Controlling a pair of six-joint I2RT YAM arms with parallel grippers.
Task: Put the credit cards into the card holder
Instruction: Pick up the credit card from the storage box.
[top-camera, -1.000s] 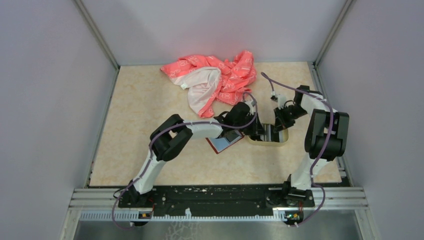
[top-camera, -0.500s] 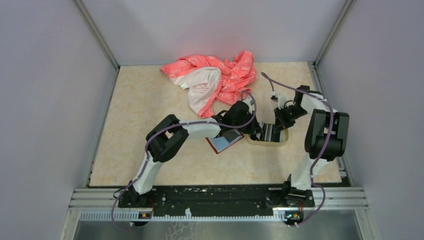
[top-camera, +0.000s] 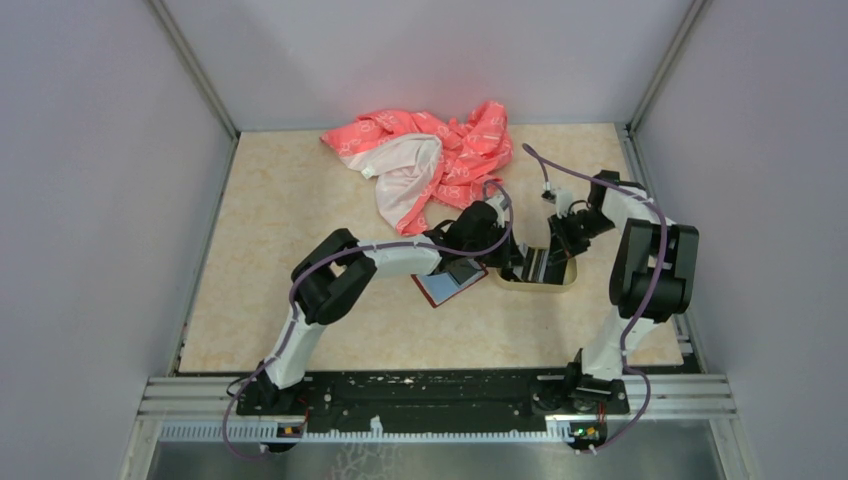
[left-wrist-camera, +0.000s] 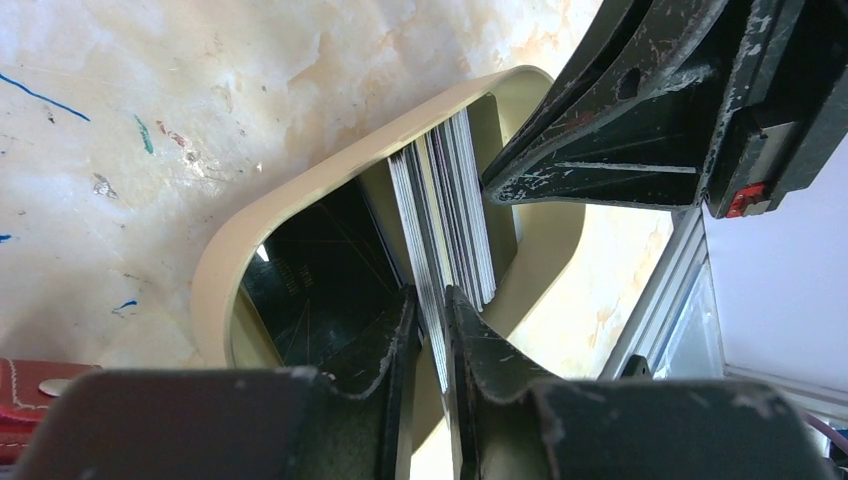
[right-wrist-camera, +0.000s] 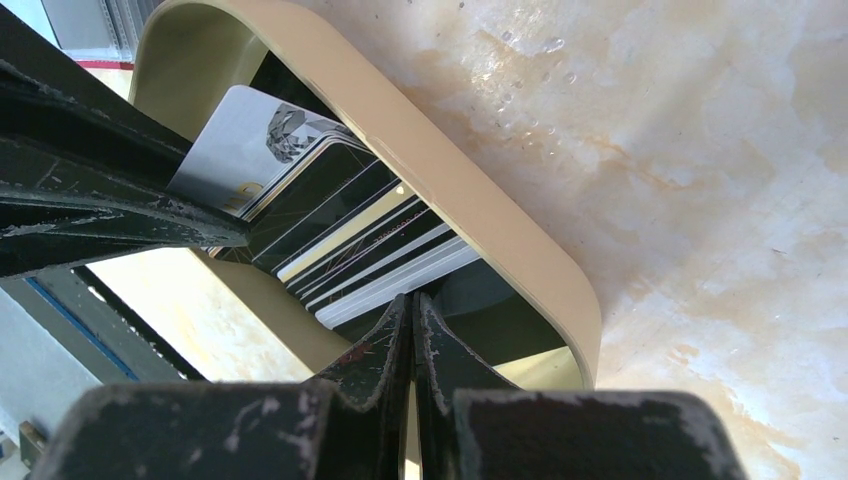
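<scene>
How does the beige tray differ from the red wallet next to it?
The tray is beige and oval with a raised wall, while the wallet is dark red, rectangular and lies open and flat. The tray holds a stack of cards standing on edge. A dark card shows in the wallet, though part of it is hidden. Both rest on the table, side by side.
</scene>
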